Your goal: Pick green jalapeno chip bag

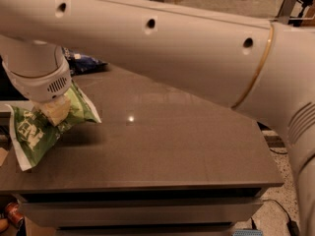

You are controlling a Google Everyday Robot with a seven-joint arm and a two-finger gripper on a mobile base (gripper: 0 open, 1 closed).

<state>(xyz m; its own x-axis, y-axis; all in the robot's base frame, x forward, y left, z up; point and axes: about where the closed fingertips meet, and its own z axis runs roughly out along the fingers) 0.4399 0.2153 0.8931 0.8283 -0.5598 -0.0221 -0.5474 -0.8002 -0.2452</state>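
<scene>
The green jalapeno chip bag (30, 135) is light green with white lettering and white edges, at the left edge of the grey table (172, 146). It hangs crumpled and tilted, its lower corner past the table's left edge, with a shadow under it. My gripper (55, 113) comes down from the white wrist and is shut on the bag's upper middle, pinching the crinkled foil. The fingertips are partly buried in the bag.
My large white arm spans the whole top of the view. A dark blue bag (83, 63) lies at the table's far left, behind the wrist. The table's front edge and lower shelves show below. A small red object (12, 214) sits on the floor at lower left.
</scene>
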